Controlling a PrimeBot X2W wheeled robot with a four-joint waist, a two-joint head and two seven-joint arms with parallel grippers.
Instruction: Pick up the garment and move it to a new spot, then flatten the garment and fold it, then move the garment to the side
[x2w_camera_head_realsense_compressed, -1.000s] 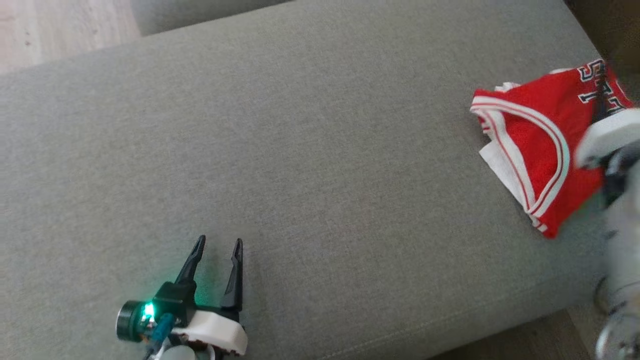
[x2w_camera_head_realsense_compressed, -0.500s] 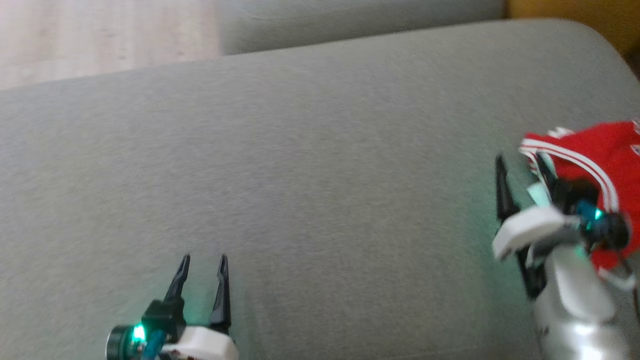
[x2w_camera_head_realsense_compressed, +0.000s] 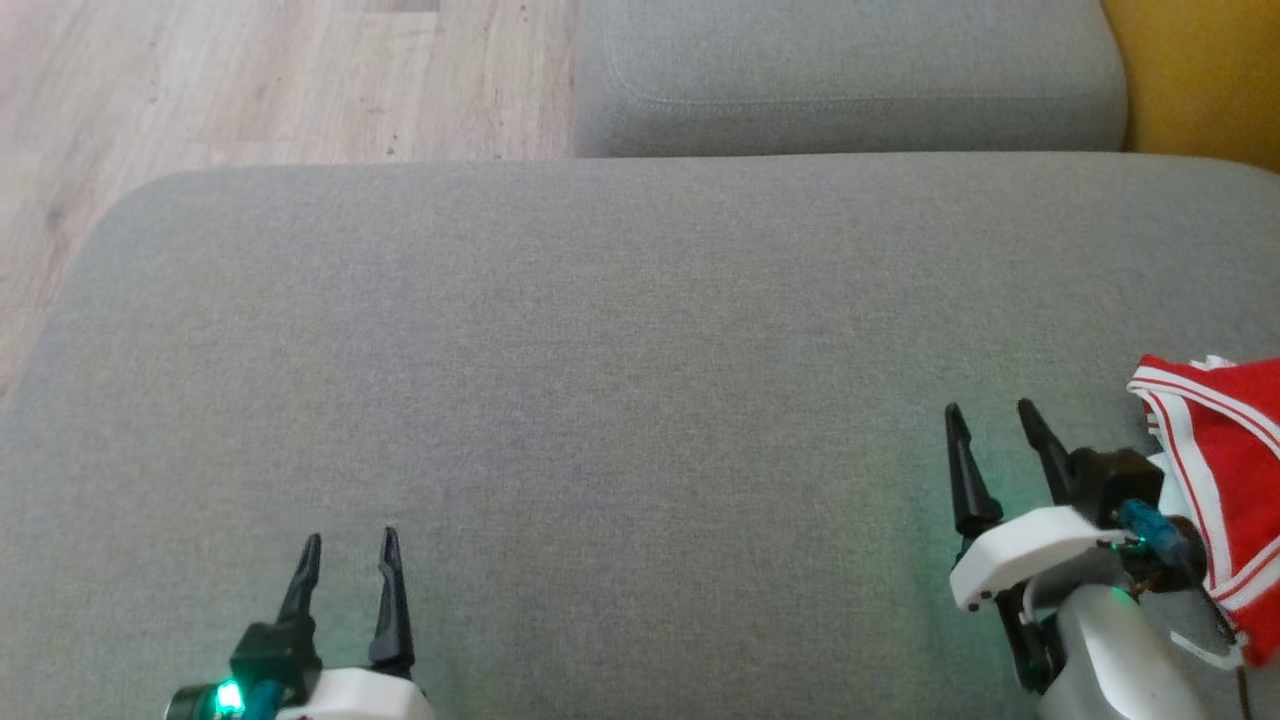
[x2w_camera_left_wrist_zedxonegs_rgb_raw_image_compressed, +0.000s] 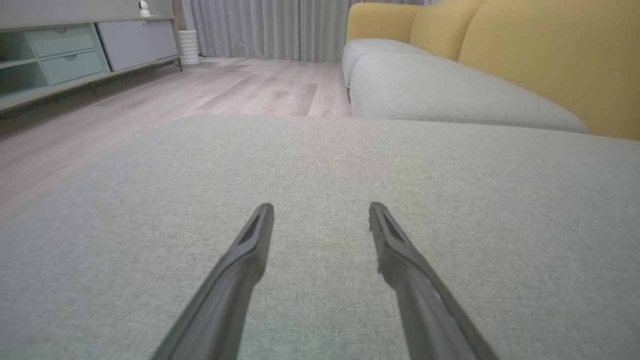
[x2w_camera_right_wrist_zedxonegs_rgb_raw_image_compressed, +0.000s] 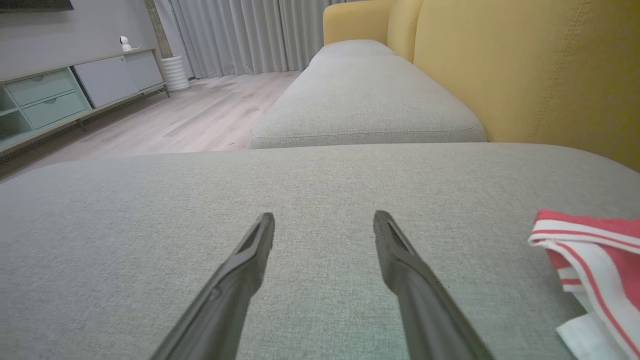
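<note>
Nearest us, our left gripper (x2w_camera_head_realsense_compressed: 350, 540) hovers low over the front of the grey seat cushion (x2w_camera_head_realsense_compressed: 620, 350). Its two fingers are parted by a moderate gap with nothing between them. Our right gripper (x2w_camera_head_realsense_compressed: 990, 408) has much the same spread over the right part of the cushion and is also empty; its wrist view shows bare fabric between the fingers.

Just to the right of that gripper lies the garment (x2w_camera_head_realsense_compressed: 1225, 470), a red jersey with white trim. It rests at the cushion's right end and is cut off by the edge of the head view. It lies close beside the right wrist but clear of the fingers. We see stacked layers and a white inner side at its near corner, so it looks compact rather than spread out. We cannot tell how tidy the fold is.

Beyond the grippers stretches the broad middle of the cushion. Farther off come a second cushion (x2w_camera_head_realsense_compressed: 850, 80), the wooden floor (x2w_camera_head_realsense_compressed: 250, 80) and the yellow backrest (x2w_camera_head_realsense_compressed: 1200, 80). The left wrist view adds a cabinet (x2w_camera_left_wrist_zedxonegs_rgb_raw_image_compressed: 60, 60) and curtains (x2w_camera_left_wrist_zedxonegs_rgb_raw_image_compressed: 270, 27) at the far wall.

With the garment bundled at the side and both grippers free, we judge the task to be at or near its end: moved, folded and set aside. If that bundle is no true fold, flattening and folding are what is left.
</note>
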